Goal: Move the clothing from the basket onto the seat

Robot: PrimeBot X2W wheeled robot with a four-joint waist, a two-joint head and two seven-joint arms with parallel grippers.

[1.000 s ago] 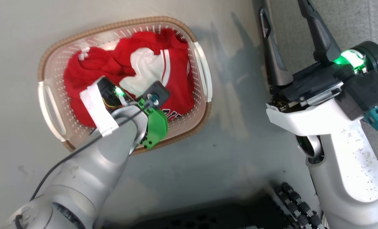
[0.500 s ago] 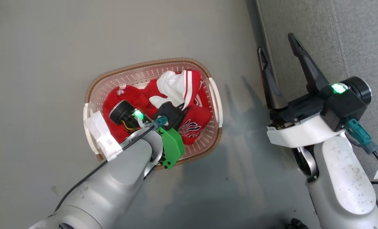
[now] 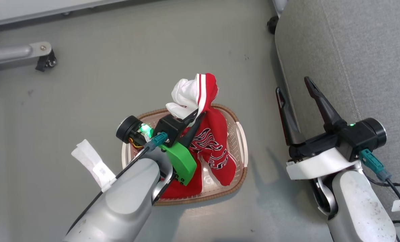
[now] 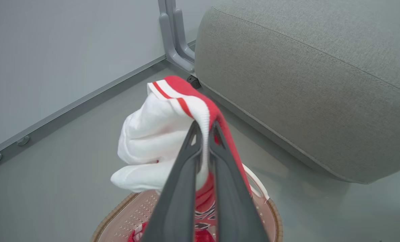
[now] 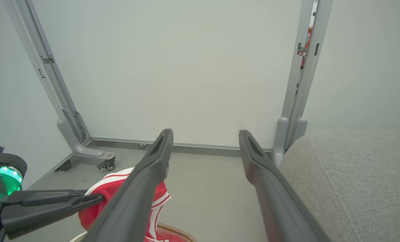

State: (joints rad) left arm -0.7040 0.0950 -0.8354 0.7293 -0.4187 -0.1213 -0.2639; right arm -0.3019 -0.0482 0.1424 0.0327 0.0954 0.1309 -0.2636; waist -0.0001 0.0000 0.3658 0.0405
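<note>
My left gripper [image 3: 200,113] is shut on a fold of the clothing, a red jersey [image 3: 213,148] with white panels and stripes. It holds the jersey above the basket [image 3: 243,144], and the lettered lower part still hangs inside. Under it, another red piece [image 3: 183,192] lies on the basket floor. In the left wrist view the fingers [image 4: 176,188] pinch the striped white fold [image 4: 146,141] over the basket rim [image 4: 274,215]. My right gripper [image 3: 292,85] stands open beside the grey seat [image 3: 354,50], its jaws [image 5: 205,134] with nothing between them.
The basket stands on a grey floor just left of the seat's rounded edge [image 4: 304,84]. A grey wheeled frame leg [image 3: 18,53] lies at the far left, and its caster [image 5: 107,164] sits by the pale wall panel. Dark cables [image 3: 398,191] trail at the lower right.
The left gripper has risen with the jersey, pulling it up out of the basket. The head camera has pulled back, so the basket looks smaller. The right gripper stays open.
</note>
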